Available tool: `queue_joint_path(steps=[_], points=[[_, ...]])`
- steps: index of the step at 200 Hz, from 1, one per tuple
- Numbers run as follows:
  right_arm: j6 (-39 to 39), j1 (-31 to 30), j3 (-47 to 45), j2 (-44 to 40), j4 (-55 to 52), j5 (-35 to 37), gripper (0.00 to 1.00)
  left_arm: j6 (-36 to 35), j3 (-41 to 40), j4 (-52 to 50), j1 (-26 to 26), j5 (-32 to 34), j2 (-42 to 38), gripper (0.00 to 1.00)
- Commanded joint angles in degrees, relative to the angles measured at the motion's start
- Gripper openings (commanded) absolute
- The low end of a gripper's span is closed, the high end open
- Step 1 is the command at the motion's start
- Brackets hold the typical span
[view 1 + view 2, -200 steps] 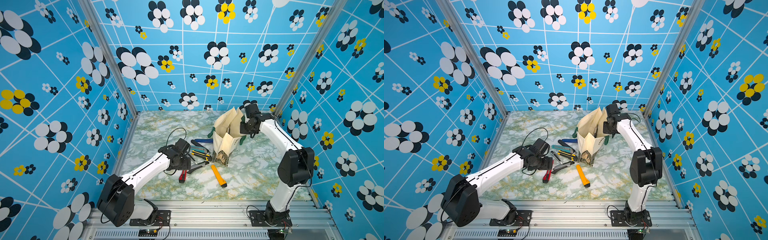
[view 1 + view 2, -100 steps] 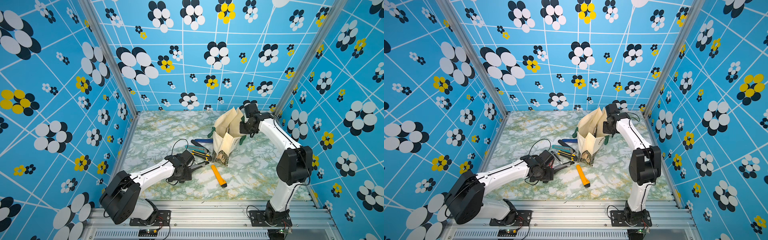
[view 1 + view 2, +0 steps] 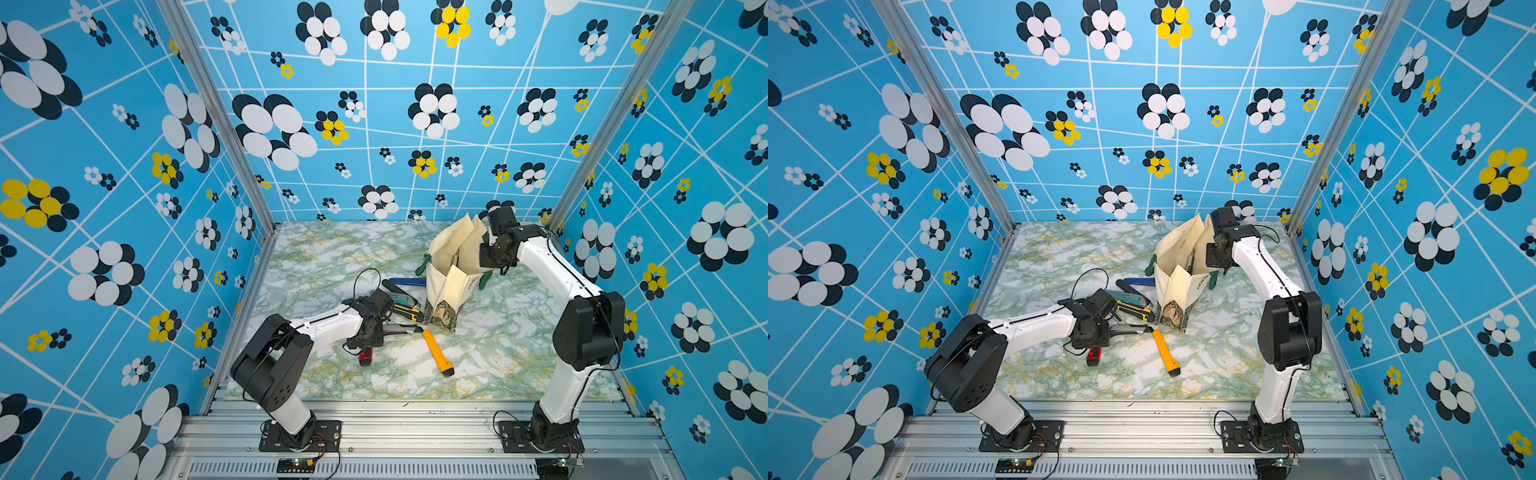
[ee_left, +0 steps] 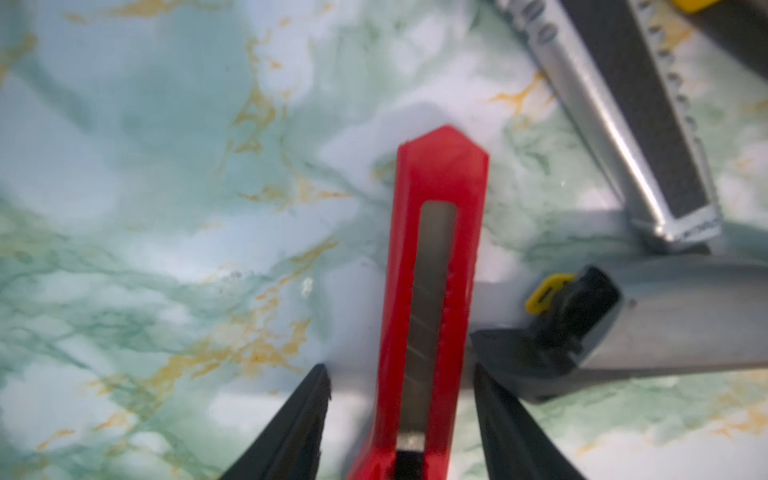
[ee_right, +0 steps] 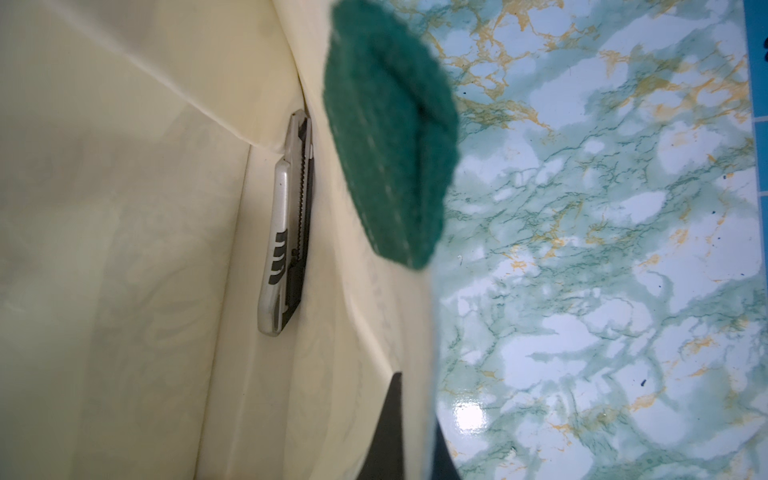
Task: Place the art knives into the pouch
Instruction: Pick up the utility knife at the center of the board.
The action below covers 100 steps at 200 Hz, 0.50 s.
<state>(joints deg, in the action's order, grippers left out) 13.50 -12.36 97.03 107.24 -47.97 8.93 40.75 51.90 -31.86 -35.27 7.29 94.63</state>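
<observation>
Knife [image 4: 432, 249] is lying flat on the counter [image 3: 498, 353], apart from the pouch [image 3: 446, 286]. Its long axis is running roughly front to back, tapered tip beyond the fingers. Left hand [image 4: 401, 368] is straddling it, spread, neither finger touching. Right hand [image 5: 415, 432] is pinching the pouch rim.

Risk: finger gaps are looking uneven, so closing may skew the knife. The grey knife [image 4: 665, 320] is sitting just beside one finger and may snag.

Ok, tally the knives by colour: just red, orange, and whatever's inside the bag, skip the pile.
Red knife: 1, straddled by the open left end effector.
Orange knife: 1, on the table.
Silver knife: 1 visible, inside the bag.
Total: 3.
</observation>
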Motion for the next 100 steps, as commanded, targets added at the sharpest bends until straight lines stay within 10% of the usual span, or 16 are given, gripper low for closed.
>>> queue_joint_path(steps=[1, 100], points=[[0.1, -0.6, 0.2, 1.2, -1.3, 1.5, 0.0, -1.2, -1.6, 0.7, 0.6, 0.4, 4.8, 0.5], [-0.1, -0.6, 3.5, 3.9, -1.4, 0.7, 0.0, -3.2, 3.0, -3.4, 2.1, 1.9, 1.3, 0.26]])
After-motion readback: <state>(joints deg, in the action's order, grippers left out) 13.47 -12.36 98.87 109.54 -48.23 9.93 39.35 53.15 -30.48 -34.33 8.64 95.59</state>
